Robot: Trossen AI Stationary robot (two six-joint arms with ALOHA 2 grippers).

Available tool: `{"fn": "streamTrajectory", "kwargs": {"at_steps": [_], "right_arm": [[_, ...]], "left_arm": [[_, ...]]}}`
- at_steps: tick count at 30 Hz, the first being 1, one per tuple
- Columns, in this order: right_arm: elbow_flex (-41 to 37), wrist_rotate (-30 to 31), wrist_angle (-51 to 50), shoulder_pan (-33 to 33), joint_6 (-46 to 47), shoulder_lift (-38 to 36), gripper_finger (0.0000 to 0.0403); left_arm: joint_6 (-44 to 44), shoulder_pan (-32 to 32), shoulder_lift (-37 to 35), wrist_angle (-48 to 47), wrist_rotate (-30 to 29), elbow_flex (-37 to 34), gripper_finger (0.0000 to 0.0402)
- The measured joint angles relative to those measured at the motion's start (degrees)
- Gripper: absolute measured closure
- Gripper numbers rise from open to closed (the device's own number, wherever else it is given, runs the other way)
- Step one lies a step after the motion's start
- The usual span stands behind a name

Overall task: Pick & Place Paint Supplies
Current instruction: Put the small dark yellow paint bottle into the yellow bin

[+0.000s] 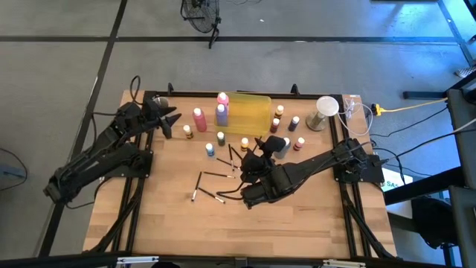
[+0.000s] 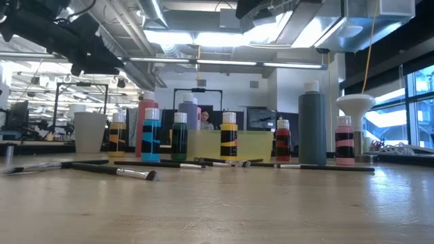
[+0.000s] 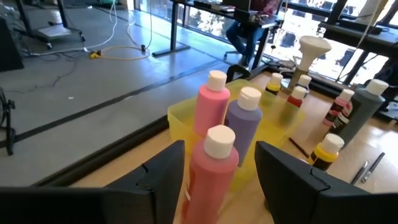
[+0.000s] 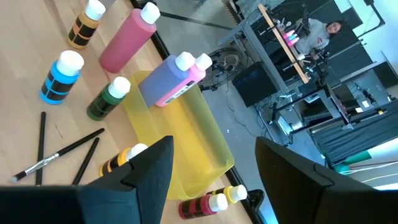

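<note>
Here the left claw (image 1: 172, 119) hangs open short of the pink bottle (image 1: 198, 120) near the table's (image 1: 171, 223) far edge.

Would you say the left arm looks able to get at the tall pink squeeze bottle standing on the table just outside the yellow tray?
Probably yes. The left gripper is open with the tall pink squeeze bottle lined up between its fingers, and nothing stands between them. The purple bottle and second pink bottle sit behind it, in the translucent yellow tray.

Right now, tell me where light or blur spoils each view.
Low view: ceiling lights blaze behind the bottles; the near tabletop is soft. Left wrist view: windows wash out the white funnel; its own fingers are blurred. Right wrist view: tilted, with blurred fingers. High view: even light.
</note>
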Motion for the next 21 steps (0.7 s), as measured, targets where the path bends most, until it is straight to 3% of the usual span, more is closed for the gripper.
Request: {"fn": "streamTrajectory", "kwargs": {"at_steps": [21], "right_arm": [[0.00, -0.04, -0.20, -0.04, -0.02, 0.00, 0.0174]], "left_arm": [[0.46, -12.05, 0.00, -0.67, -0.66, -0.02, 0.0219]]}}
